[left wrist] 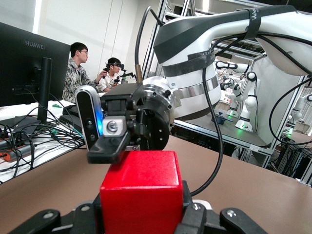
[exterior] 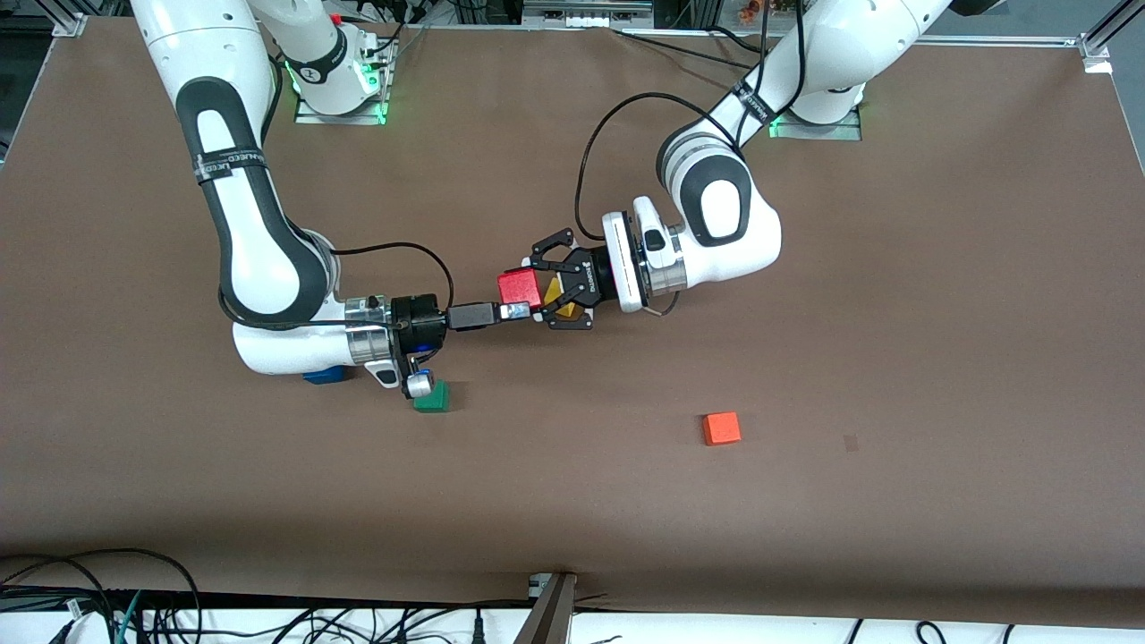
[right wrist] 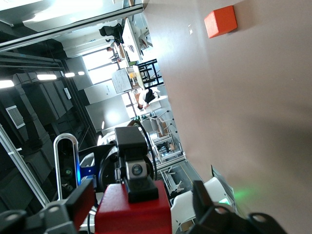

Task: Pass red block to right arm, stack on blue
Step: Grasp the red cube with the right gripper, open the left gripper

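Observation:
The red block (exterior: pixel 517 288) is up in the air over the middle of the table. My left gripper (exterior: pixel 530 289), the black claw, is shut on it; the block fills the bottom of the left wrist view (left wrist: pixel 141 195). My right gripper (exterior: pixel 516 309) meets the block from the right arm's end with its slim jaws open around it (right wrist: pixel 141 207). One jaw touches the block and the other stands a little apart. The blue cube (exterior: pixel 324 376) lies on the table, mostly hidden under the right arm's wrist.
A green cube (exterior: pixel 432 396) lies beside the blue cube, just under the right wrist camera. An orange-red cube (exterior: pixel 721 428) lies alone nearer to the front camera, toward the left arm's end; it also shows in the right wrist view (right wrist: pixel 220 21). A yellow piece (exterior: pixel 565 309) shows under the claw.

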